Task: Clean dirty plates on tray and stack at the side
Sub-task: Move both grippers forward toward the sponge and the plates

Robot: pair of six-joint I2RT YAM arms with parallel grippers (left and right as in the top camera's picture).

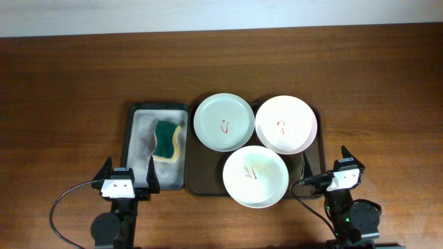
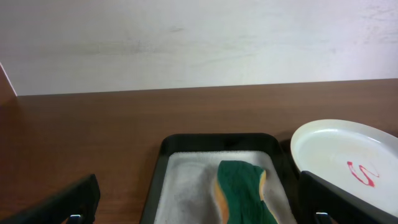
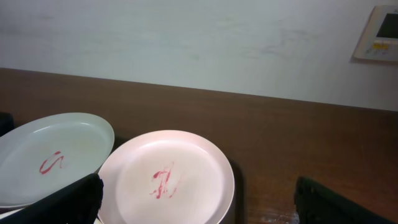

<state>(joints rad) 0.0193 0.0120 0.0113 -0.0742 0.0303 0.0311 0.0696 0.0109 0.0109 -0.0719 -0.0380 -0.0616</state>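
Observation:
Three dirty plates with red scribbles lie on the dark brown tray [image 1: 201, 183]: a pale green plate [image 1: 223, 122] at the back left, a pinkish white plate [image 1: 286, 124] at the back right, a white plate [image 1: 255, 176] in front. My left gripper [image 1: 129, 176] is open and empty at the near end of the small grey tray [image 1: 138, 131]. My right gripper [image 1: 325, 166] is open and empty at the brown tray's near right corner. The left wrist view shows the pale green plate [image 2: 348, 163]. The right wrist view shows the pinkish white plate [image 3: 166, 177] and the green one [image 3: 53, 155].
A green and yellow sponge [image 1: 167, 140] lies on a grey cloth in the small grey tray, also seen in the left wrist view [image 2: 239, 190]. Bare wooden table [image 1: 62, 104] spreads left, right and behind the trays. A pale wall stands behind the table.

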